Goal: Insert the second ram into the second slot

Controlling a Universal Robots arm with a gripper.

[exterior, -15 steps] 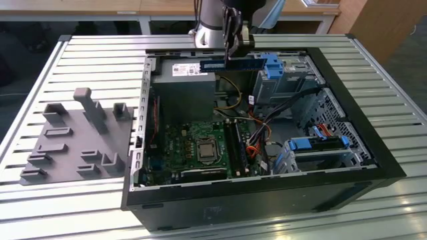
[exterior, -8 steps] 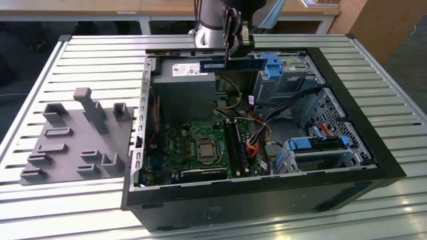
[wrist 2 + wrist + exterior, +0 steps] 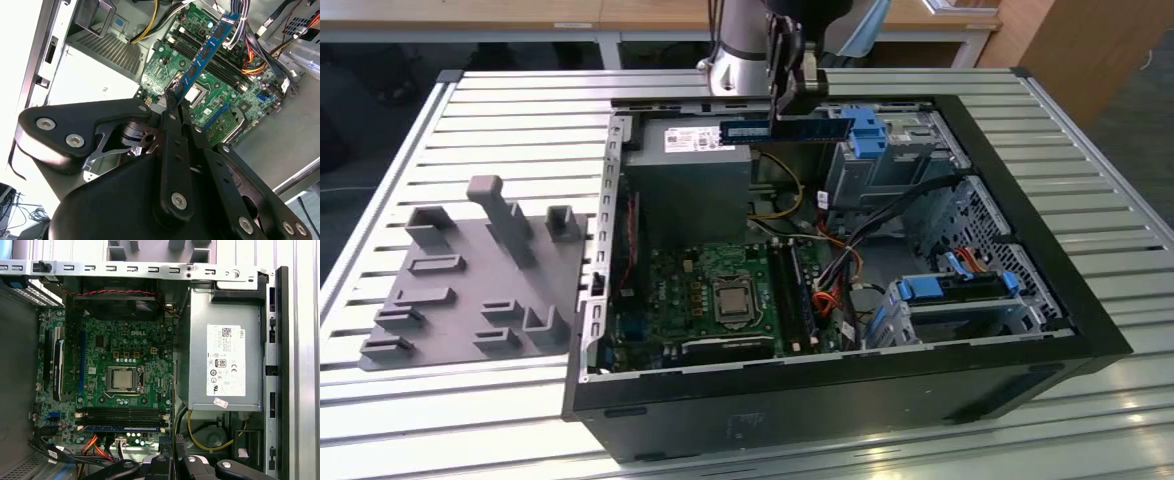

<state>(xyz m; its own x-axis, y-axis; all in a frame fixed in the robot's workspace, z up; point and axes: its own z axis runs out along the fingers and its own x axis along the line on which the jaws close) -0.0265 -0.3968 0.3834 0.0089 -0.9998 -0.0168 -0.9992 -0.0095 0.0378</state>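
Exterior view, front to back. Black open computer case (image 3: 827,400) lies on its side on the ribbed metal desk (image 3: 520,110), filling the lower half of the frame. Grey plastic fixture block (image 3: 467,290) sits at frame left, just beside the case. Inside the case, the green motherboard (image 3: 707,290) is at lower centre, with black memory slots (image 3: 794,295) along its right side. Bright-blue plastic drive bracket (image 3: 961,288) is further right. Behind the board is the silver power-supply box (image 3: 687,180).

At top centre the pincer (image 3: 781,118) is clamped on the second ram (image 3: 821,129), a thin long blue circuit-board stick. It is held level over the far end of the case, above the power supply and well apart from the slots.

In the second wrist view, black fingers (image 3: 170,107) pinch the stick. It runs toward the upper right of the frame over the board, dark chips showing.

In the first wrist view, a blue strip (image 3: 122,429) lies along the slot row at lower centre, with dark slots just beside it.
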